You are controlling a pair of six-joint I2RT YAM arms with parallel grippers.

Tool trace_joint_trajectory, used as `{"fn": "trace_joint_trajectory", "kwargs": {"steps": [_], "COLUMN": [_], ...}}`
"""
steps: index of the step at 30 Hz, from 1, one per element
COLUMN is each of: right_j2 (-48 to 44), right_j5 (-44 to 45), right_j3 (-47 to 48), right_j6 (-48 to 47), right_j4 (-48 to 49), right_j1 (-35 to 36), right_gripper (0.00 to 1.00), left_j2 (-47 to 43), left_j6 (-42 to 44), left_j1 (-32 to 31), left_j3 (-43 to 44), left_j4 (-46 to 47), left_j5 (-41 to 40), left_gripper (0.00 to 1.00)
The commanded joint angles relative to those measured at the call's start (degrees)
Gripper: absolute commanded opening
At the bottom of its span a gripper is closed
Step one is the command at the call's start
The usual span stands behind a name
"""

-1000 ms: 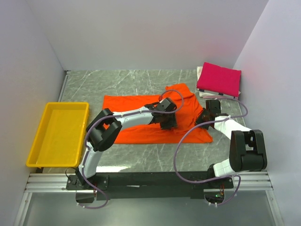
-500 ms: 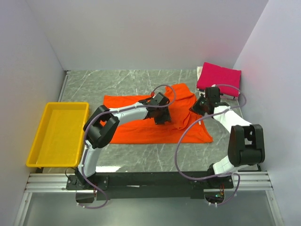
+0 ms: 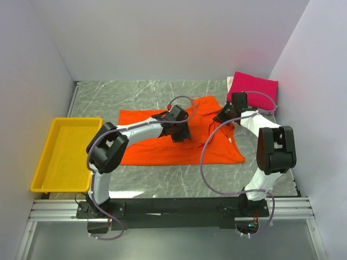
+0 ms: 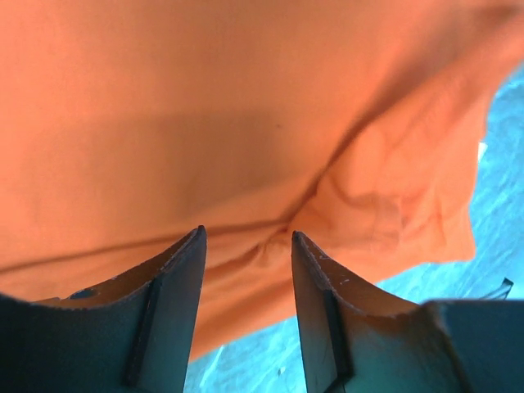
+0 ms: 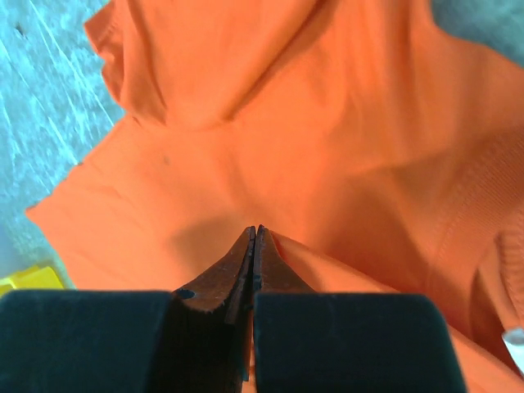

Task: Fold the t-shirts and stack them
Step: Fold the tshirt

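Arms advanced, left hand (image 4: 246, 236) open, right hand (image 5: 255, 230) pinching orange t-shirt (image 3: 162, 154), pink t-shirt (image 3: 254, 88) near

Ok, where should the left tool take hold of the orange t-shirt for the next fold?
I'd take the puckered ridge of the orange t-shirt near its edge, coming straight down from above with the left tool open astride it. The rest lies flat on the table, giving it nothing to close on; the raised fold does.
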Motion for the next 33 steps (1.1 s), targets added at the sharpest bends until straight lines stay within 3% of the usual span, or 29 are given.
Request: {"fn": "trace_joint_trajectory", "kwargs": {"steps": [1, 7, 10, 12, 13, 16, 17, 19, 27, 31, 33], "right_j2": [2.37, 5.1, 3.97, 2.74, 1.08, -3.32, -4.46, -8.07, -22.03, -26.97, -29.08], "right_j5": [-0.78, -0.52, -0.08, 0.62, 0.63, 2.64, 4.04, 5.37, 9.59, 10.99, 11.26], "right_j3": [3.46, 4.17, 2.86, 1.97, 0.75, -1.45, -1.89, -3.39, -14.97, -21.75, -25.27], "right_j6": [2.58, 4.52, 4.78, 4.61, 4.52, 3.64, 3.38, 2.59, 2.41, 3.46, 3.73], "right_j4": [2.73, 3.18, 3.7, 3.62, 3.7, 2.74, 2.22, 0.63, -2.36, -2.01, -1.75], "right_j1": [0.5, 0.58, 0.67, 0.67, 0.58, 0.67, 0.5, 0.23, -0.82, -1.26, -1.96], "right_gripper": [0.0, 0.0, 0.11, 0.23, 0.34, 0.48, 0.56, 0.6, 0.54, 0.34, 0.33], "left_j2": [-5.46, -6.88, -6.35, -5.65, -5.21, -3.63, -3.28, -2.22, 2.26, 4.98, 6.74], "left_j6": [2.19, 4.48, 5.36, 6.24, 6.5, 7.38, 7.73, 8.0, 9.75, 9.49, 9.58], "left_j1": [0.08, -0.09, -0.45, -1.32, -1.93, -2.82, -3.34, -3.96, -6.68, -7.39, -7.39], "left_j3": [-1.79, -3.38, -3.38, -2.86, -2.51, -1.63, -1.45, -0.57, 4.26, 6.98, 8.92], "left_j4": [2.71, 5.44, 5.88, 5.79, 5.79, 5.97, 6.05, 5.88, 5.09, 5.53, 5.18], "left_j5": [-0.51, 3.44, 4.85, 5.29, 5.47, 6.61, 7.22, 7.67, 9.16, 9.43, 9.16], "left_gripper": [0.51, 0.48, 0.43, 0.41, 0.39, 0.37, 0.34, 0.3, 0.23, 0.23, 0.23]}}
